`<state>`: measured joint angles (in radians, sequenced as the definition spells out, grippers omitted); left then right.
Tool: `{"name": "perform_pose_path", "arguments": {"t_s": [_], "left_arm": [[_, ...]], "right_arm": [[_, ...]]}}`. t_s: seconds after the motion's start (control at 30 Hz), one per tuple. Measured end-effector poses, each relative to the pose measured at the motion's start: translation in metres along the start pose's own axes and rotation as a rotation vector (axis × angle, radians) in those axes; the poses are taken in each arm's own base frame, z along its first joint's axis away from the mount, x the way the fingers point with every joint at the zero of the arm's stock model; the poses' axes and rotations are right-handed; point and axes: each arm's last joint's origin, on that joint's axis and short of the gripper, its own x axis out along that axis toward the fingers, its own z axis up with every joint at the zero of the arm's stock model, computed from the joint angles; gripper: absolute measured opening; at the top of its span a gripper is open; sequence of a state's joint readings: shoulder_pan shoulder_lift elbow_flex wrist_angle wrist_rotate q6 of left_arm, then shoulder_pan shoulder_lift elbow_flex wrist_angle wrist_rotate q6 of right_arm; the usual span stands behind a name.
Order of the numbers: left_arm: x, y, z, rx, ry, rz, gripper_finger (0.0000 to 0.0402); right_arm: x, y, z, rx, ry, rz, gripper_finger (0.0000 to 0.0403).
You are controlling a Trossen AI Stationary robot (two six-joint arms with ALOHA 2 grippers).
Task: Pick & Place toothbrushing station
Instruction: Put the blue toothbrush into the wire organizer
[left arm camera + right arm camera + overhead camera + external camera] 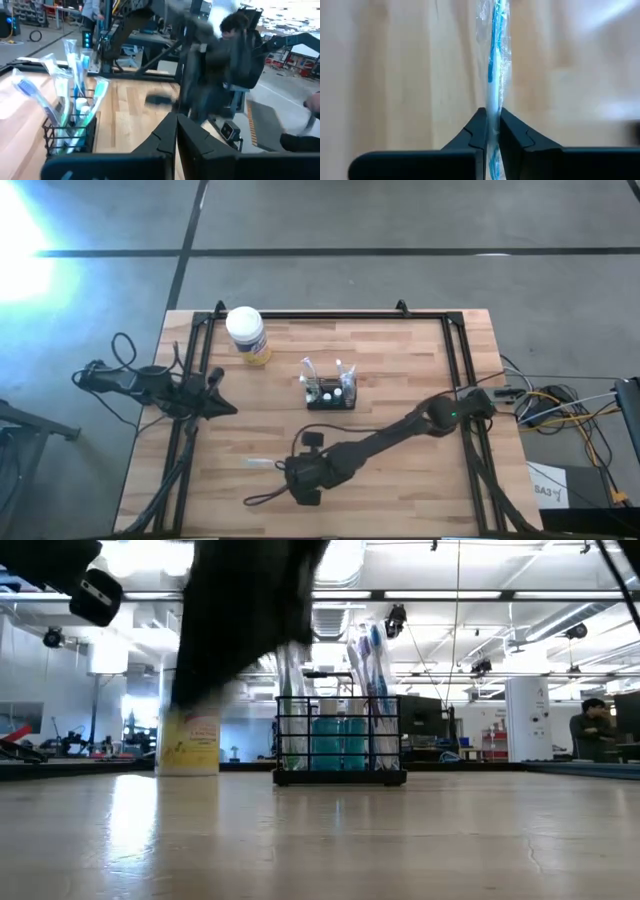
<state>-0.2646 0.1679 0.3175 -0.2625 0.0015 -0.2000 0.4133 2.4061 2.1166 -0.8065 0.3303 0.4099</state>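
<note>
- So the right gripper (492, 131) is down low over the near part of the table (420, 480), and its jaws are pinched nearly all the way together on a wrapped blue-and-white toothbrush (493, 60). The brush runs straight out ahead from between the fingertips, held up off the wood.
- From above you can just make out that same toothbrush (260, 463) sticking out to the side of the right gripper (300, 475), held above the boards.
- The toothbrushing station (331, 393), the little black wire holder, sits near the middle of the table, well apart from those jaws and farther in. It already has several wrapped brushes standing in it, and the low view shows it upright (340, 740).
- A yellow jar (247, 336) with a white lid stands off toward the far corner, beside the station but not touching.
- The left gripper (176, 145) is parked at the left edge with its jaws shut on nothing; it's just looking across at the station (67, 135).
- My read: this is the grasp step, the pick just made.
- Next it probably needs to tip the brush toward upright and carry it over to an open slot. The wrapper looks slippery, so it could twist in the grip.
</note>
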Motion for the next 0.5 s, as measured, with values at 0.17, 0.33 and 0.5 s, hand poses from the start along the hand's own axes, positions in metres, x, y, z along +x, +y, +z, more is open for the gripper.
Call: {"name": "perform_pose_path", "arguments": {"t_s": [0.17, 0.33, 0.5], "left_arm": [[-0.005, 0.002, 0.0, -0.014, -0.044, 0.059, 0.0013], [-0.004, 0.004, -0.005, 0.008, -0.089, 0.082, 0.0009], [0.005, 0.009, -0.02, -0.018, -0.179, 0.138, 0.0011]], "right_arm": [[-0.065, -0.012, 0.009, -0.013, -0.095, -0.085, 0.0019], [-0.114, -0.035, 0.002, 0.0, -0.196, -0.071, 0.0018], [-0.117, -0.059, -0.023, 0.016, -0.404, -0.039, 0.0018]]}}
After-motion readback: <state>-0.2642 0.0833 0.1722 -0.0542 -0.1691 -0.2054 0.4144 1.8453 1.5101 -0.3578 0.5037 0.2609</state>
